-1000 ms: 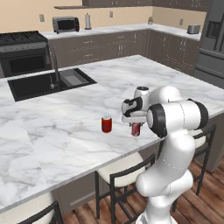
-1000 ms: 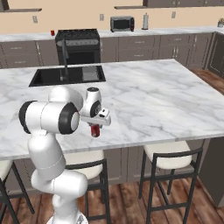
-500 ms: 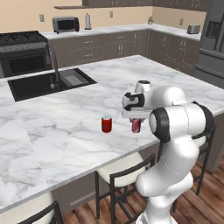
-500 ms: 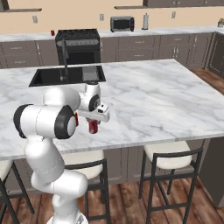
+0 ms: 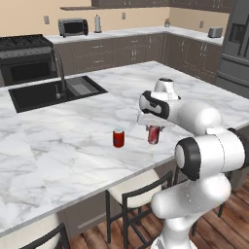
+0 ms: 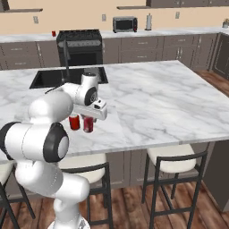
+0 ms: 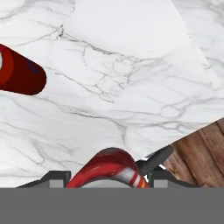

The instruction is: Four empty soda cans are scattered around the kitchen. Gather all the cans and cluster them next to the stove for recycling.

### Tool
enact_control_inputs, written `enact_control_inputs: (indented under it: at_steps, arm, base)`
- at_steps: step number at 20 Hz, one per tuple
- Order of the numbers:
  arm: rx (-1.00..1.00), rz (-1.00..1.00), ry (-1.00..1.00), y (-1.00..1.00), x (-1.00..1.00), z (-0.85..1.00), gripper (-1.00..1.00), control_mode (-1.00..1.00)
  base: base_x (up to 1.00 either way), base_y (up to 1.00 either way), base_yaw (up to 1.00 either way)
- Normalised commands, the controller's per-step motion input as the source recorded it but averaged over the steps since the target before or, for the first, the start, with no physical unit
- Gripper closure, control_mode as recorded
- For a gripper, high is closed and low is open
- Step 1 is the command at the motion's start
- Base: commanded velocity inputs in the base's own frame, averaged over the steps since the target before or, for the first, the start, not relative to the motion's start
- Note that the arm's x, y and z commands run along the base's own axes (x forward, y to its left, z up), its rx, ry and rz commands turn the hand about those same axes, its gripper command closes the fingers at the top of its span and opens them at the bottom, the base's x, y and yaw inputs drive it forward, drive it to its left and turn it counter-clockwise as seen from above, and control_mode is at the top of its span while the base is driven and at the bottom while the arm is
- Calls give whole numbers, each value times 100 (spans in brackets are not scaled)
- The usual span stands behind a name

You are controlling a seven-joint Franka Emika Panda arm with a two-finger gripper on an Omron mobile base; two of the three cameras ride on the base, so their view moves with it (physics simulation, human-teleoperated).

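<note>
The gripper is clamped around a red soda can — the can sits upright between the fingers, at the near edge of the marble island counter. A second red soda can stands just beside it, apart from the fingers. The stove lies well beyond, past the sink.

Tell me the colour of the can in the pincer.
Red, with a silver top; the can in the pincer shows best in the hand view.
</note>
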Motion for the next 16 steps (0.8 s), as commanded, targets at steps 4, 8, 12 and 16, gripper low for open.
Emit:
enact_control_inputs:
  at_steps: [4, 8, 12, 16]
  arm:
    - [0, 3, -14, 0, -79, 31, 100, -100]
    - [0, 3, -3, 0, -63, 61, 100, -100]
    - [0, 4, -1, 0, -60, 63, 100, -100]
    - [-4, 2, 0, 0, -68, 39, 100, -100]
  base:
    - [0, 0, 0]
    - [0, 0, 0]
    - [0, 0, 0]
    - [0, 0, 0]
